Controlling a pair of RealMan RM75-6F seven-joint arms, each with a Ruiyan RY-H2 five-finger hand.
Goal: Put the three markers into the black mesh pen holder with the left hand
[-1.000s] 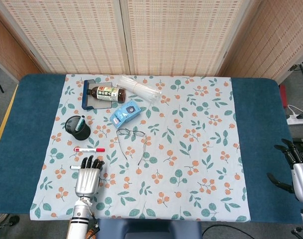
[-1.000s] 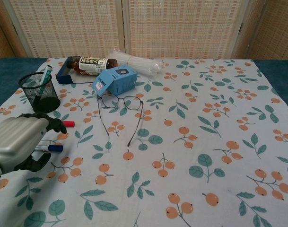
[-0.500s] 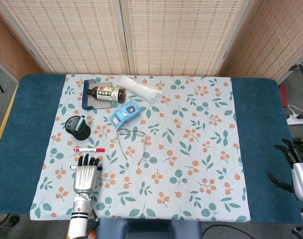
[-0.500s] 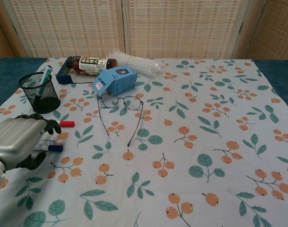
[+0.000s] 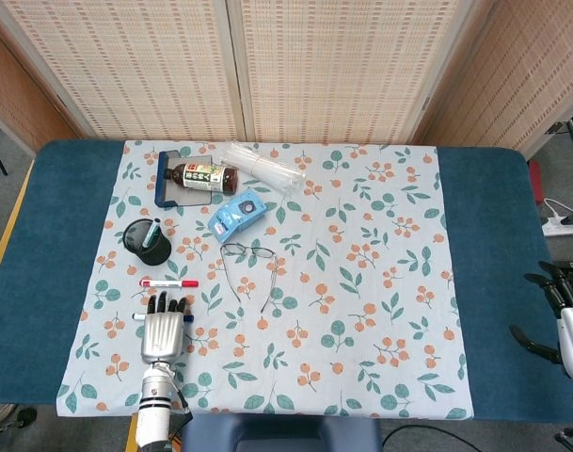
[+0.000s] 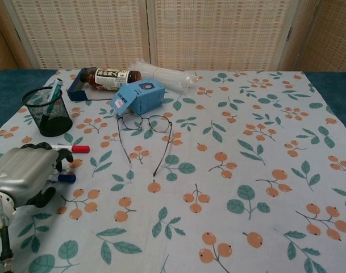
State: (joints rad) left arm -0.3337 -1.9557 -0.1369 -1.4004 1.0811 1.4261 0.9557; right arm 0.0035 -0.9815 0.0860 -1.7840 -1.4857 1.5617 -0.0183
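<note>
The black mesh pen holder point(image 5: 147, 241) point(image 6: 46, 111) stands at the left of the cloth with a green-capped marker point(image 5: 152, 232) point(image 6: 53, 92) upright in it. A red-capped marker point(image 5: 168, 282) point(image 6: 71, 148) lies flat in front of the holder. Closer to me lies a blue-capped marker point(image 5: 185, 317) point(image 6: 64, 178), partly hidden under my left hand point(image 5: 162, 331) point(image 6: 20, 174). That hand rests palm down, its fingertips over the blue marker, gripping nothing. My right hand point(image 5: 567, 315) hangs off the table's right edge with its fingers apart and empty.
Eyeglasses point(image 5: 247, 256) point(image 6: 143, 126) lie just right of the markers. Behind them sit a blue box point(image 5: 237, 213) point(image 6: 138, 96), a bottle point(image 5: 203, 175) point(image 6: 108, 77) on a dark blue tray point(image 5: 167, 188), and a clear plastic packet point(image 5: 262, 167) point(image 6: 164, 75).
My left hand has come down to the table and a little to the left, straightening, so more of the red marker shows. The markers and my right hand stay put.
</note>
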